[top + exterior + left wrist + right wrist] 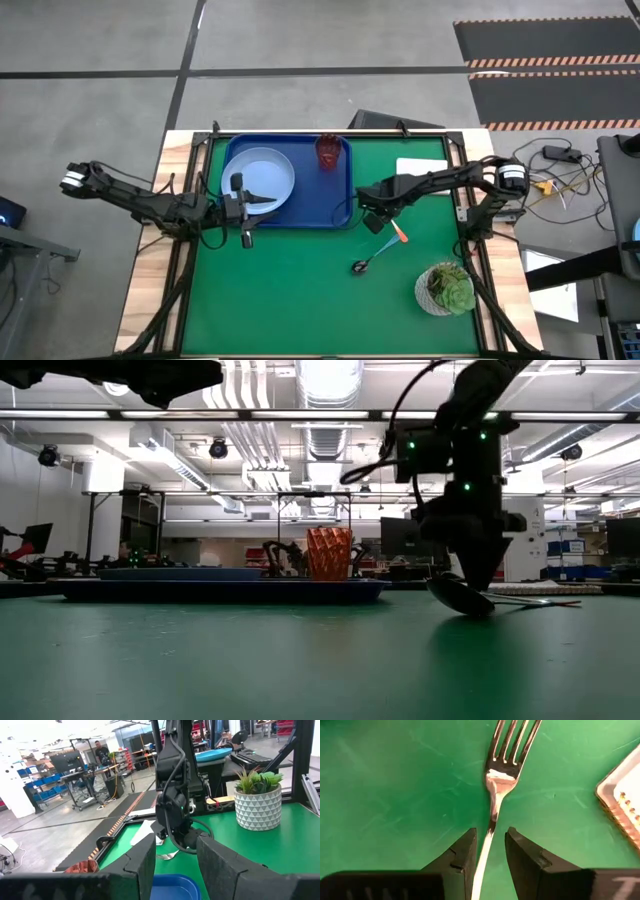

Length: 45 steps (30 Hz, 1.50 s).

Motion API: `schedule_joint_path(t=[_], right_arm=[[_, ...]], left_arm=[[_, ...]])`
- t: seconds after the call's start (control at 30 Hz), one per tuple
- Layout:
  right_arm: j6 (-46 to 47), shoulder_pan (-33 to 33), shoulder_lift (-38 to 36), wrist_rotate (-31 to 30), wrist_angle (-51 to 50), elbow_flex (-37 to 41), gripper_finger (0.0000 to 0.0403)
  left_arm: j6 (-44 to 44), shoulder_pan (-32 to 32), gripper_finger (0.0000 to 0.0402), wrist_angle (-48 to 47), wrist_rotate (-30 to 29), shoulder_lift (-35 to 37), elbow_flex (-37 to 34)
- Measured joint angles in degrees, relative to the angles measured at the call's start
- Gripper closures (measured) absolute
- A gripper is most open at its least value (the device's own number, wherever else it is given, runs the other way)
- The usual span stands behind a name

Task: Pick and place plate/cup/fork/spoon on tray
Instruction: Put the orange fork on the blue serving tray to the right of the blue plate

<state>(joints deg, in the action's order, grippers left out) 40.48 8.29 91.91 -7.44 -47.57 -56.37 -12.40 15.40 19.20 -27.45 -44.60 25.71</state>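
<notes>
The dark-blue tray (pixel 340 195) lies at the table's far middle. The pale-blue plate (pixel 262 172) lies in its left half and the reddish cup (pixel 329 152) stands upright at its far right corner. The fork (pixel 502 770) lies flat on the green mat right of the tray, and its orange handle (pixel 399 236) shows beside my right gripper (pixel 374 222). That gripper is down at the mat and open. Its fingers stand on either side of the fork's metal neck (pixel 492 820). The spoon (pixel 362 265) lies just nearer. My left gripper (pixel 268 203) is open and empty over the plate's near rim.
A white pot with a green succulent (pixel 445 288) stands at the near right of the mat. A small white pad (pixel 420 166) lies at the far right, close to the fork's tines (pixel 515 735). The near left of the mat is bare green.
</notes>
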Motion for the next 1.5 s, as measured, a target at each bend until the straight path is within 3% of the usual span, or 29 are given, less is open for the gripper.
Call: schedule_joint_path(t=[0.3,0.53,0.7,0.9,1.07,1.17,1.27,1.4,1.5], right_arm=[[-0.54,-0.02,-0.14,-0.5,6.18,3.94,0.0316],[0.05,0.0,-0.09,-0.06,7.04,4.01,0.0386],[-0.33,0.0,-1.29,-0.03,6.78,3.78,0.039],[-1.1,-0.69,-7.88,-0.43,7.02,3.0,0.0393],[-2.38,-4.61,-15.82,-7.72,10.53,3.09,0.0393],[-5.25,-8.98,-19.13,-15.58,21.0,4.36,0.0393],[-14.04,-13.82,-20.12,-23.2,44.48,8.48,0.0393],[-30.48,-18.11,-15.55,-22.13,85.81,16.34,0.0393],[-39.67,-20.01,-9.1,-22.1,108.18,19.51,0.0393]], left_arm=[[-0.02,0.0,0.0278,0.04,-0.02,-0.02,0.0],[0.0,0.0,0.0279,0.04,-0.02,-0.04,0.0],[0.0,0.0,0.0279,0.01,-0.02,-0.11,0.0],[0.0,0.0,0.0279,0.04,-0.02,-0.13,0.0],[0.0,0.0,0.0278,0.17,-0.02,-0.5,0.0],[-0.03,0.0,0.0278,1.54,-0.02,-1.11,0.0],[-0.07,0.0,0.0278,4.46,-0.02,-2.34,0.0],[-0.04,0.0,0.0279,8.24,-0.02,-4.96,0.0],[-0.41,0.0,0.0278,10.07,-0.02,-7.17,0.02]])
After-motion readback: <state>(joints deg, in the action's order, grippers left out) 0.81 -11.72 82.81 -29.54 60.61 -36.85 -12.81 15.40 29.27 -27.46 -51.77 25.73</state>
